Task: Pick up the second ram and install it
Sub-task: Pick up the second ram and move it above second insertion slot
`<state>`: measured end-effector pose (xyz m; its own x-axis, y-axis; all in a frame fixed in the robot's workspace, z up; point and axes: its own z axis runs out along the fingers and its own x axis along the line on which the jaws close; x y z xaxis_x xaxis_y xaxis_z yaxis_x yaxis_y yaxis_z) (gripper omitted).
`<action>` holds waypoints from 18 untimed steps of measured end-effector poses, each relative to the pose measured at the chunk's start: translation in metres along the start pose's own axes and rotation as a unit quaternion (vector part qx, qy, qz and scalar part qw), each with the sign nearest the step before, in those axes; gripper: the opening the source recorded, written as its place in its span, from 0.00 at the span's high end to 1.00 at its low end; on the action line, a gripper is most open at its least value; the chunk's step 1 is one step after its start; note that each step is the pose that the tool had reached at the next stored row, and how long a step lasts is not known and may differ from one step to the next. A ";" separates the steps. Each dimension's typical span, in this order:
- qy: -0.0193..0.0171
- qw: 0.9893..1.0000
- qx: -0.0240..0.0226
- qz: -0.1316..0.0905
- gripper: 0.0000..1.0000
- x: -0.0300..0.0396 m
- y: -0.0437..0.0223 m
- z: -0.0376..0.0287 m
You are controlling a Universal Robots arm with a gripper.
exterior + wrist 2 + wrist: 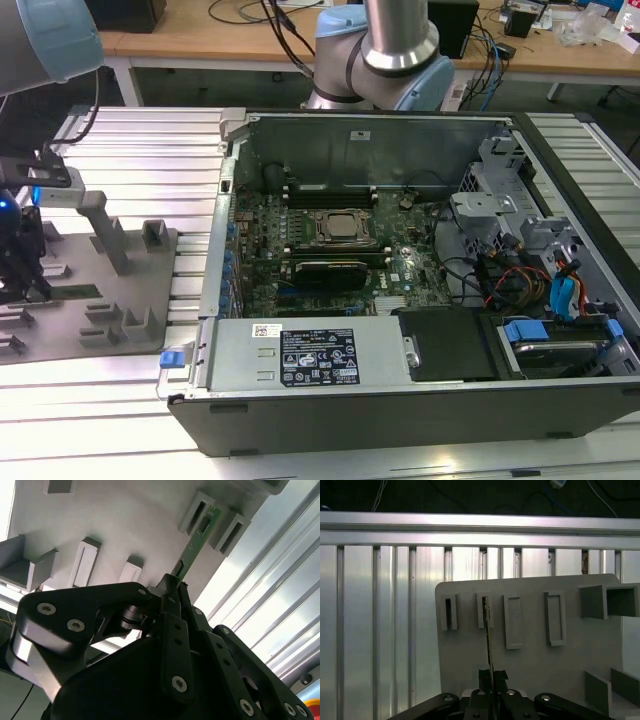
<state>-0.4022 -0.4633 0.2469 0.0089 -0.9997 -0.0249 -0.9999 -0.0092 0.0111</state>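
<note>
Exterior view's left edge is where the black robot gripper (28, 285) can be seen, held low over the grey plastic fixture tray (130, 300) with upright posts, which is laid on the ribbed aluminium surface (150, 150). The second ram (76, 292), a long thin green circuit-board stick, shows up as a green strip on that tray, right at the gripper.

In the second wrist view the jaws are seen clenched on the near end of the stick (197, 542), while its far end is tucked between two grey slotted posts (191, 514). Same story in the first wrist view: the stick (489, 640) is caught edge-on, pinched between the black fingertips (484, 676).

Further toward the exterior view's right, the open dark-grey computer case (400, 420) is set on the surface, right beside the tray. Its green motherboard (255, 215), square metal processor socket (338, 228) and long black memory slots (330, 200) are exposed.
</note>
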 end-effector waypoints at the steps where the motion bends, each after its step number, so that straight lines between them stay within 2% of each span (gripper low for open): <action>1: 0.000 1.000 0.000 0.000 0.86 -0.0001 0.0000 -0.0026; 12: 0.000 1.000 0.000 0.000 0.86 -0.0006 0.0003 -0.0239; 18: 0.000 1.000 0.000 0.000 0.86 -0.0008 0.0004 -0.0325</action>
<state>-0.4022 -0.4633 0.2795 0.0089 -0.9997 -0.0249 -0.9999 -0.0092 0.0111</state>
